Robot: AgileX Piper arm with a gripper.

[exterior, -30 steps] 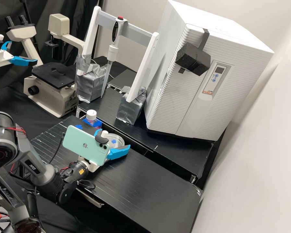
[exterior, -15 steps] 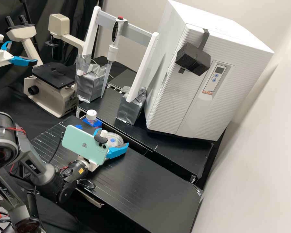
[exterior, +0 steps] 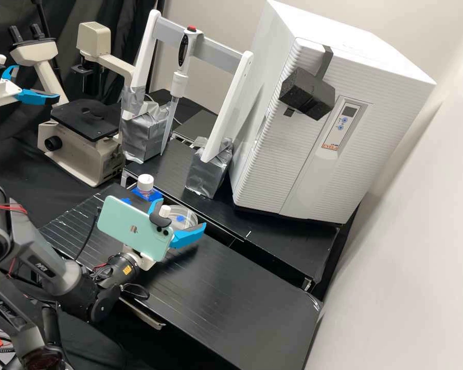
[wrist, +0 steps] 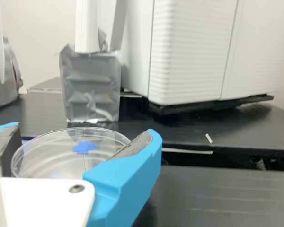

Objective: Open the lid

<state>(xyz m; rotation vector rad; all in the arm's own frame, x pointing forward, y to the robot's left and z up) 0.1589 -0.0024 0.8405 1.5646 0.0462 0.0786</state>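
1. Jaws [exterior: 180, 214] spread wide, grasping clear round lid [wrist: 47, 146] from both sides.
2. Lid between the blue fingers, over front tabletop [exterior: 216, 293]; small blue cross [wrist: 84, 147] on top. Can't tell if it's fully clear of a dish.
3. Green phone [exterior: 131, 228] mounted behind jaws.
4. White-capped bottle [exterior: 146, 194] near lid.
5. Rear platform [exterior: 231, 213]: white frame [exterior: 226, 108] on silver-taped feet, upright pipette [exterior: 180, 82] in it, big white cabinet [exterior: 272, 154] beside.
6. Microscope [exterior: 87, 149] well apart.
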